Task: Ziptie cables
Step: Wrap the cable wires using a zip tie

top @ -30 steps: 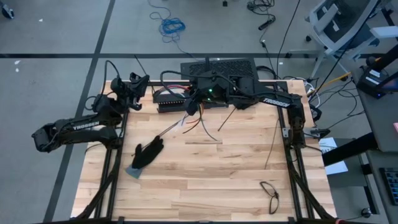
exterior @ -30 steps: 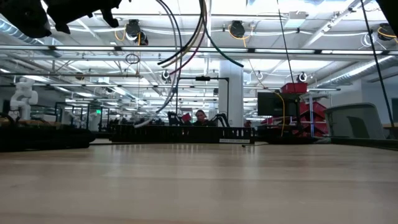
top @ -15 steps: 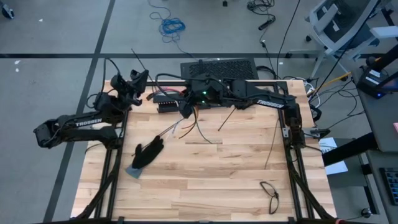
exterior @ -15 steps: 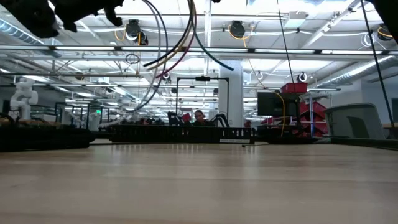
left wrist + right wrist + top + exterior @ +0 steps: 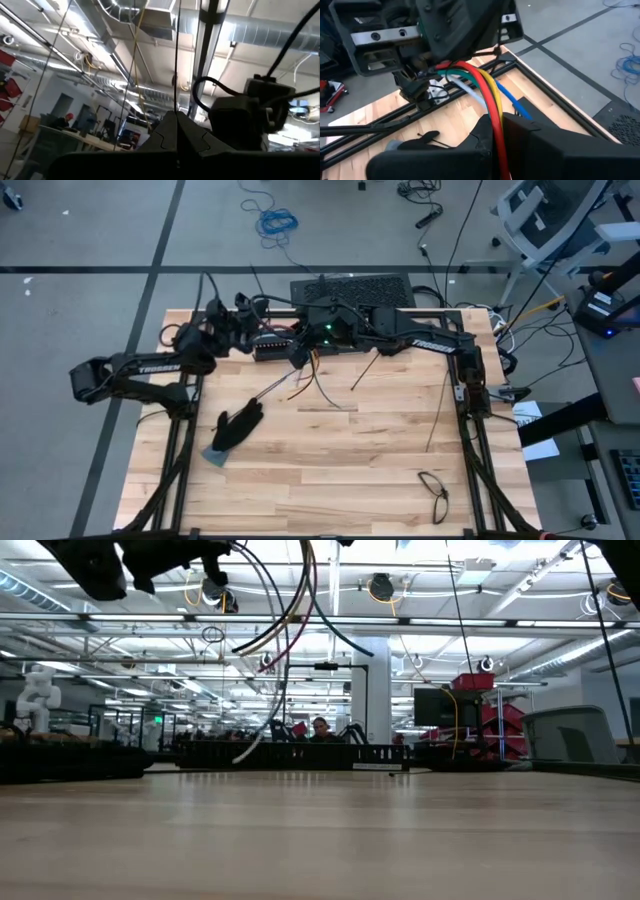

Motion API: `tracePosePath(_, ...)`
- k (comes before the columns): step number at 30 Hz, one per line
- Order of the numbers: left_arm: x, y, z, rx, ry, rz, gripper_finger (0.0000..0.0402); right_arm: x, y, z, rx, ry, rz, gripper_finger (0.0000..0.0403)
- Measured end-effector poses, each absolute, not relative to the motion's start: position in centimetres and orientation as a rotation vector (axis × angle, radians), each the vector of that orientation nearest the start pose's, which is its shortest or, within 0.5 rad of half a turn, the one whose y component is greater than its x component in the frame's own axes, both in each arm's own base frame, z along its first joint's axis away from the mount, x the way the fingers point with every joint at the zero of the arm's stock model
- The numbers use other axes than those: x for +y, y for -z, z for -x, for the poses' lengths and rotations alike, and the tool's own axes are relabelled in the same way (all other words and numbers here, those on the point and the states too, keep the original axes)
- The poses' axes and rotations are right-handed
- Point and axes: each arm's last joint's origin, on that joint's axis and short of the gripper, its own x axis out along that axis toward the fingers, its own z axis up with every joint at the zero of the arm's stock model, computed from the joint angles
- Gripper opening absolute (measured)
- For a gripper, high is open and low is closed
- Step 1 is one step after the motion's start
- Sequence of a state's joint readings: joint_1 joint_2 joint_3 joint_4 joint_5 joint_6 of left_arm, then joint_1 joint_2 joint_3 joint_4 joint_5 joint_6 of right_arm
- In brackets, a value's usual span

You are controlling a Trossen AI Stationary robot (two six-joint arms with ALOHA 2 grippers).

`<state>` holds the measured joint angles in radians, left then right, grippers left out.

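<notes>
My right gripper [image 5: 298,355] is above the far middle of the table, shut on a bundle of cables [image 5: 480,82] in red, yellow, green, white and blue. Their loose ends [image 5: 318,385] hang in arcs below it, clear of the table, and also show in the low view [image 5: 300,610]. My left gripper [image 5: 250,308] is just left of the bundle, tipped upward and shut on a thin black strip [image 5: 176,60] that sticks up from its fingertips. Whether the left gripper touches the cables is unclear. My left gripper pinches the lower end of the thin black strip [image 5: 176,112] between its two fingertips. The strip stands straight out along the fingers, up and away from the table, clear of everything. My right gripper pinches the bundle of several cables [image 5: 494,117] between its two fingers, which slant down from the table's right. The cables run on past the fingertips toward the left arm, and their other ends hang free above the table.
A black slotted bar [image 5: 272,345] and a dark mat [image 5: 350,285] lie along the far edge. A black glove [image 5: 237,425] lies at the left. Loose black strips [image 5: 437,415] and a wire loop [image 5: 435,490] lie at the right. The near middle is bare wood.
My left gripper has moved toward the table's right edge, closing on the right gripper and the cables, carrying the black strip along still upright. The cables' hanging ends have swung slightly.
</notes>
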<state>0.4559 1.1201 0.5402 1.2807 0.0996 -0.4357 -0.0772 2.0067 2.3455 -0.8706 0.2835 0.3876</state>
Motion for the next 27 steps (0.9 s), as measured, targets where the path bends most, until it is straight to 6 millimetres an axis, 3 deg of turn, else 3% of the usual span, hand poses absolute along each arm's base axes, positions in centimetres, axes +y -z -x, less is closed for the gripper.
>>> tracePosePath(7,9.5,-33.4,-19.8,-0.783,-0.198,0.211,0.0000,-4.1,-42.6,-42.3,0.507,0.464,-0.322,0.0012)
tracePosePath(17,9.3,-33.8,-19.7,-0.819,-0.209,0.222,0.0000,-4.1,-41.8,-41.6,0.617,0.488,-0.292,0.0012)
tracePosePath(27,9.2,-33.6,-20.0,-0.788,-0.191,0.186,0.0000,-4.3,-43.2,-39.6,0.637,0.504,-0.255,0.0012)
